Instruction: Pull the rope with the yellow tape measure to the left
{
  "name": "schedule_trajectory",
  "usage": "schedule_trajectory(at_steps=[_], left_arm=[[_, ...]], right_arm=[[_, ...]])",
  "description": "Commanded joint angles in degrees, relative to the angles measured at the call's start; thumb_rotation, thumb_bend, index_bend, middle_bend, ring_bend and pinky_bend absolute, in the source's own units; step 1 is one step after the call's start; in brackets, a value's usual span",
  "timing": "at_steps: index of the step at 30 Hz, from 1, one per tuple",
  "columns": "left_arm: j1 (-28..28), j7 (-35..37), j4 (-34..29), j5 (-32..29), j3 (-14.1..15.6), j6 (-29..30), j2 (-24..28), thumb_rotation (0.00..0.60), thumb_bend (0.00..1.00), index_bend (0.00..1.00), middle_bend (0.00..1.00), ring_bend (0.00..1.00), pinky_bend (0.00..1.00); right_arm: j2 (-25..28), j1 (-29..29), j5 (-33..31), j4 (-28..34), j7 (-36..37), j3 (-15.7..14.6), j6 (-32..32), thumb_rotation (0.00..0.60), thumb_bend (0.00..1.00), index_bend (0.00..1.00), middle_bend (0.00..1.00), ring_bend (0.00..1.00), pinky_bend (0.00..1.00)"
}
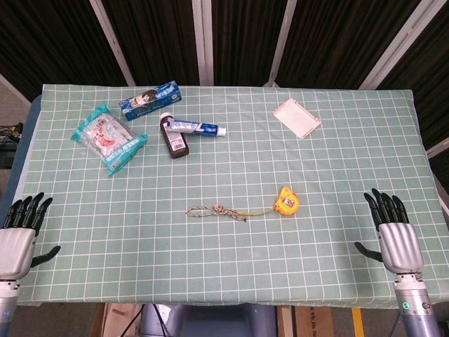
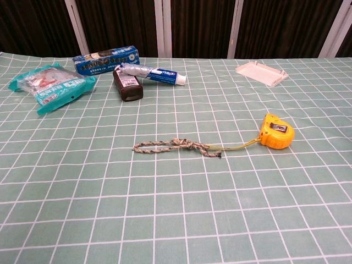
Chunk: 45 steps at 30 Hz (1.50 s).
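Observation:
A yellow tape measure (image 1: 286, 201) (image 2: 276, 131) lies on the green checked tablecloth, right of centre. A braided rope (image 1: 217, 210) (image 2: 175, 146) runs from it toward the left, joined by a thin yellow strap, and lies loosely knotted and flat. My left hand (image 1: 22, 233) hovers above the front left table edge, fingers apart, holding nothing. At the front right edge my right hand (image 1: 393, 228) is also open and empty. Both hands are far from the rope, and neither shows in the chest view.
At the back left lie a teal snack bag (image 1: 109, 137) (image 2: 50, 85), a blue box (image 1: 150, 99) (image 2: 106, 59), a brown bottle (image 1: 174, 139) (image 2: 127, 84) and a toothpaste tube (image 1: 196, 127) (image 2: 151, 72). A white lid (image 1: 297, 117) (image 2: 262, 73) sits at the back right.

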<state>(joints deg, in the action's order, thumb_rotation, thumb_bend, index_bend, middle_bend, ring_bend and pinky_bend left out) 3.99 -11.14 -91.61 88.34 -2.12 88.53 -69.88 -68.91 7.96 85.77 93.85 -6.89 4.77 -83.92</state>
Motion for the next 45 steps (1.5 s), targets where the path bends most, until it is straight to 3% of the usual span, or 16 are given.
schedule_trajectory(at_steps=[1, 34, 40, 45], left_arm=[[0.00, -0.03, 0.08, 0.06, 0.02, 0.04, 0.03, 0.600, 0.05, 0.00, 0.00, 0.00, 0.00], [0.74, -0.20, -0.16, 0.92, 0.10, -0.61, 0.38, 0.600, 0.05, 0.00, 0.00, 0.00, 0.00], [4.56, -2.85, -2.94, 2.27, -0.40, -5.53, 2.74, 0.600, 0.05, 0.00, 0.00, 0.00, 0.00], [10.92, -7.19, -9.50, -1.05, -3.72, -14.06, 4.02, 0.600, 0.06, 0.00, 0.00, 0.00, 0.01]], right_arm=[[0.08, 0.04, 0.14, 0.12, 0.35, -0.15, 0.23, 0.600, 0.11, 0.00, 0.00, 0.00, 0.00], [1.20, -0.04, 0.15, 0.72, 3.57, -0.50, 1.02, 0.600, 0.11, 0.00, 0.00, 0.00, 0.00], [1.35, -0.07, -0.11, 0.98, 4.24, -0.42, 1.18, 0.600, 0.11, 0.00, 0.00, 0.00, 0.00], [1.28, 0.04, -0.52, 1.22, 4.40, -0.29, 1.54, 0.600, 0.11, 0.00, 0.00, 0.00, 0.00]])
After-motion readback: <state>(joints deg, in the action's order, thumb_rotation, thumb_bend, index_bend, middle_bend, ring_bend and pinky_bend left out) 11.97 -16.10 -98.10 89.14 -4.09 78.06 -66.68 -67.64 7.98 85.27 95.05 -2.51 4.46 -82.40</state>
